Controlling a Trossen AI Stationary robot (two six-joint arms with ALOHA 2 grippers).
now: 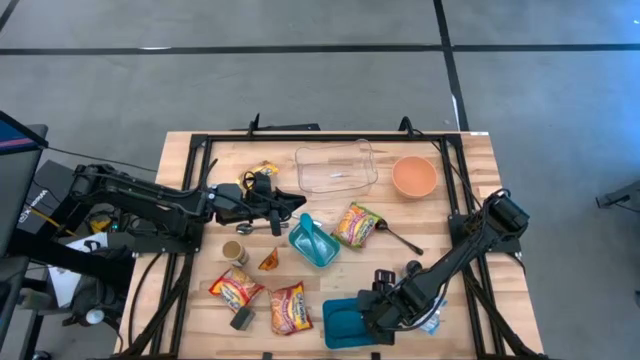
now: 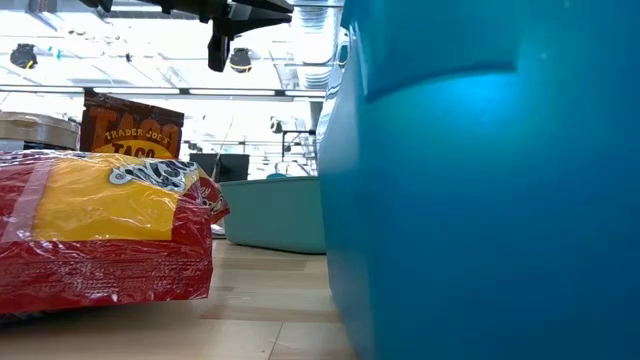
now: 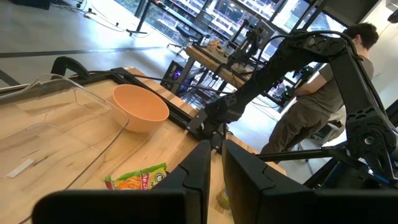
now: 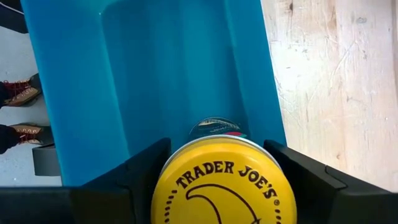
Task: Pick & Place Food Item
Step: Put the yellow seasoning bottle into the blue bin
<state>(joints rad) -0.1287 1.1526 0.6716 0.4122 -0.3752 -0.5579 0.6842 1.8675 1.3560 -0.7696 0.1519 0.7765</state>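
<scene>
A round can with a yellow lid point(image 4: 224, 183) sits between the fingers of my right gripper point(image 4: 217, 155), which is shut on it. That gripper point(image 1: 372, 300) points steeply down into the blue bin point(image 1: 340, 325) near the table's front edge; the bin's inside point(image 4: 168, 74) fills the right wrist view. My left gripper point(image 3: 212, 177) hangs level above the table's middle left point(image 1: 292, 206), shut and holding nothing. Two red-and-yellow snack packets point(image 1: 236, 288) point(image 1: 290, 307) point(image 1: 357, 224) and a green one lie flat on the table. My right gripper pinches the can between its two fingers, one on each opposite side of the round wall just below the yellow lid point(image 4: 186, 163). The fingers come from above, slanting steeply down. The can is inside the blue bin's opening; whether its lower end touches the bin, I cannot tell.
A teal container point(image 1: 313, 240) stands at the middle, a clear tray point(image 1: 335, 166) and an orange bowl point(image 1: 414, 176) at the back. A small can point(image 1: 234, 251), an orange taco seasoning packet and a black spoon point(image 1: 400, 238) lie between. A person point(image 3: 323, 106) stands beyond the table.
</scene>
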